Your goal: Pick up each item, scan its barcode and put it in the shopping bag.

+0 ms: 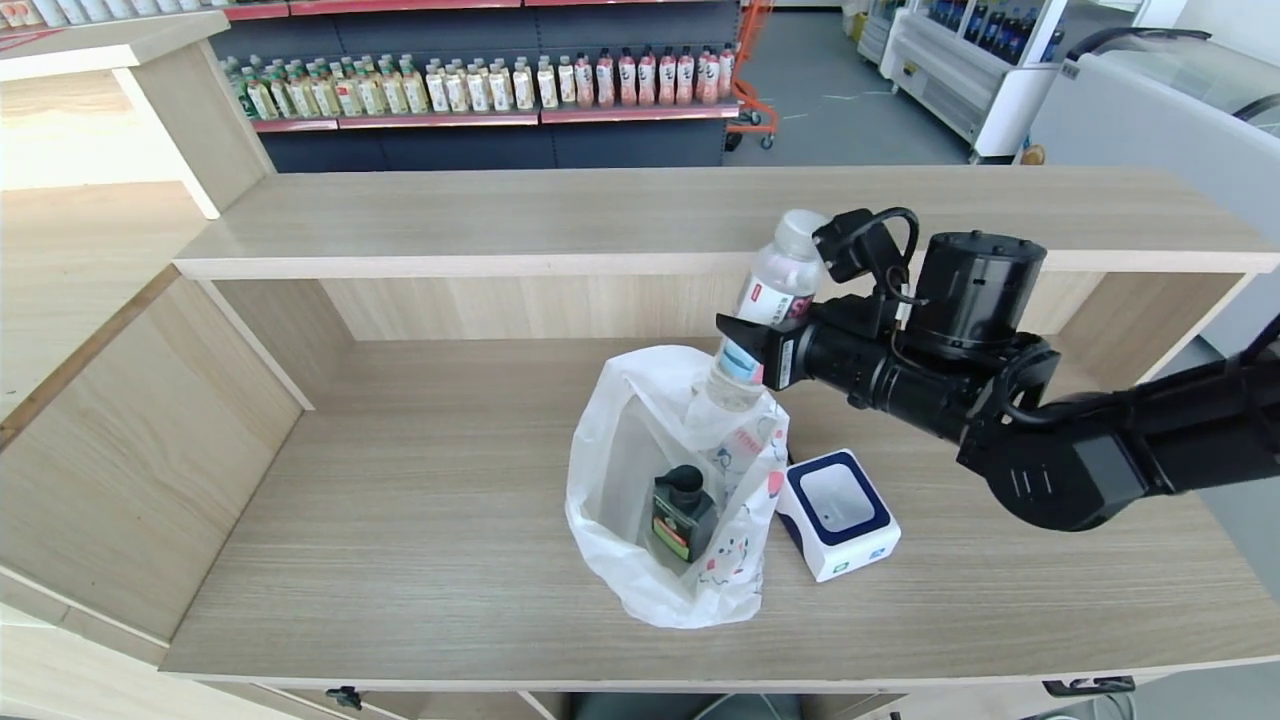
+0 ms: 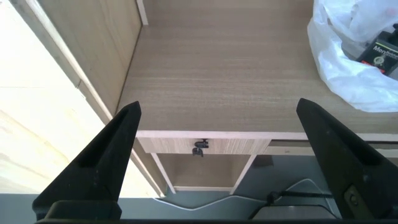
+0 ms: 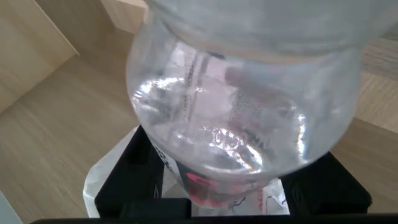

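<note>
Water bottle (image 3: 236, 124), clamped in right end effector (image 1: 748, 352), tilts over the shopping bag (image 1: 600, 480), probably for dropping in; left end effector (image 2: 217, 162) spread apart.

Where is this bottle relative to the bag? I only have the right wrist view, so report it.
Observer: The right tool holds the water bottle tilted, cap up, with its base at the open mouth of the shopping bag.
Operator: Tell me what's in the bag.
Observer: A dark pump bottle stands inside it.
Operator: Give me the scanner's position.
Observer: The scanner sits on the counter right beside the bag, on the robot's right.
</note>
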